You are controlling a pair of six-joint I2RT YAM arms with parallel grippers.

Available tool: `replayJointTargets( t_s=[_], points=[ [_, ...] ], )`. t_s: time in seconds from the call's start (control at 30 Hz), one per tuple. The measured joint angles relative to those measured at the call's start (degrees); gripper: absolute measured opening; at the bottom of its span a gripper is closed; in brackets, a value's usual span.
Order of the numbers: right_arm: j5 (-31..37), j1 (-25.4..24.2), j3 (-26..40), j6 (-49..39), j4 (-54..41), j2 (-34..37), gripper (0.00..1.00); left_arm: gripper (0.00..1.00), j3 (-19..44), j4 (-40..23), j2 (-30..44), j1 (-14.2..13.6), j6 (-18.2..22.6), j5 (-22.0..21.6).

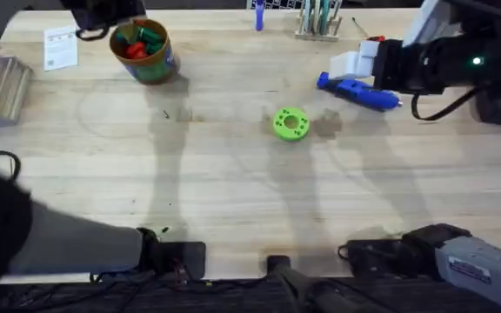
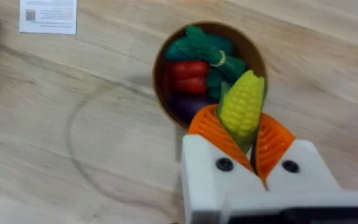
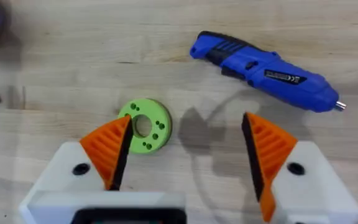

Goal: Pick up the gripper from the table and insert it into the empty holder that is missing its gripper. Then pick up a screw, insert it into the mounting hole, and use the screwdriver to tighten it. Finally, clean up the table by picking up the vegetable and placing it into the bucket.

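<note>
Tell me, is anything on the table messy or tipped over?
Nothing looks spilled. The screwdriver lies on its side beside the green disc, and the left gripper holds the vegetable over the bucket, which already has toy vegetables inside.

The counter (image 1: pixel 233 191) is seen from a fixed camera high above, looking down and forward, with both arm bases at the near edge. The bucket (image 1: pixel 143 54) is viewed from close above by the left wrist camera, pointed steeply downward past its own fingers (image 2: pixel 211 132). A wider patch of counter is viewed by the right wrist camera from somewhat higher, also facing down. The green disc (image 3: pixel 145 126) and the screwdriver (image 3: pixel 263 71) are shared by that view and the overhead view; the bucket is shared by the left wrist and overhead views.
</note>
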Motion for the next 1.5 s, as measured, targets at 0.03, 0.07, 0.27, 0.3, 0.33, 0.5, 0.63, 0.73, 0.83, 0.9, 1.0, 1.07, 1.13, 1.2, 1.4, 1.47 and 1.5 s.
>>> replayJointTargets(
  t_s=[0.03, 0.07, 0.27, 0.3, 0.33, 0.5, 0.63, 0.73, 0.83, 0.9, 1.0, 1.07, 1.13, 1.2, 1.4, 1.47, 1.5],
  points=[
    [0.0, 0.0, 0.0, 0.0, -0.1, 0.0, 0.991, 0.033, 0.0, 0.9, 1.6, 0.5, 0.2, -0.1],
    [0.0, 0.0, 0.0, 0.0, -0.2, 0.0, 0.991, 0.033, 0.0, 1.8, 3.1, 0.9, 0.4, -0.1],
    [0.0, 0.0, 0.0, 0.0, -0.4, 0.2, 0.991, 0.033, -0.1, 5.2, 8.0, 1.9, 0.8, -0.1],
    [0.0, 0.0, 0.0, 0.0, -0.4, 0.2, 0.991, 0.033, -0.1, 5.4, 8.0, 1.9, 0.8, -0.1],
    [0.0, 0.0, 0.0, 0.0, -0.4, 0.2, 0.991, 0.033, -0.1, 5.8, 8.0, 1.8, 0.8, -0.1],
    [0.0, 0.0, 0.0, 0.0, -0.4, 0.2, 0.991, 0.516, -0.1, 6.4, 7.6, 1.8, 1.2, -0.2],
    [0.0, 0.0, 0.0, 0.0, -0.4, 0.2, 0.991, 0.972, -0.1, 2.8, 7.4, 1.8, 1.0, 0.1],
    [0.0, 0.0, 0.0, 0.0, -0.4, 0.2, 0.991, 0.985, -0.1, 0.3, 6.0, 1.8, 0.9, 0.5],
    [0.0, 0.0, 0.0, 0.1, -0.4, 0.2, 0.990, 0.985, -0.1, -3.0, 2.2, 1.5, 0.8, 0.8],
    [0.0, 0.0, 0.0, 0.2, -0.4, 0.2, 0.991, 0.985, -0.1, -6.1, -1.5, 1.0, 0.7, 0.8],
    [0.0, 0.0, 0.0, 0.3, -0.4, 0.0, 0.991, 0.987, -0.1, -11.1, -8.5, -1.1, 0.7, 0.7],
    [0.0, 0.0, 0.0, 0.3, -0.5, -0.7, 0.991, 0.987, -0.1, -14.4, -12.7, -3.6, 0.7, 0.6],
    [0.0, 0.0, 0.0, 0.3, -0.8, -2.1, 0.991, 0.987, -0.1, -18.3, -16.8, -7.3, 0.7, 0.2],
    [0.0, 0.0, 0.0, 0.3, -1.9, -3.6, 0.991, 0.986, -0.4, -20.7, -19.9, -10.9, 0.3, -0.5],
    [0.0, 0.0, 0.0, 0.3, -6.9, -6.3, 0.991, 0.986, -11.9, -23.0, -30.3, -20.6, -4.0, -2.7],
    [0.0, 0.0, 0.0, 0.3, -8.4, -6.7, 0.991, 0.986, -16.7, -23.3, -33.3, -22.5, -6.1, -2.7],
    [0.0, 0.0, 0.0, 0.3, -9.3, -6.9, 0.991, 0.987, -19.0, -23.3, -34.8, -23.1, -7.1, -2.7]
  ],
)
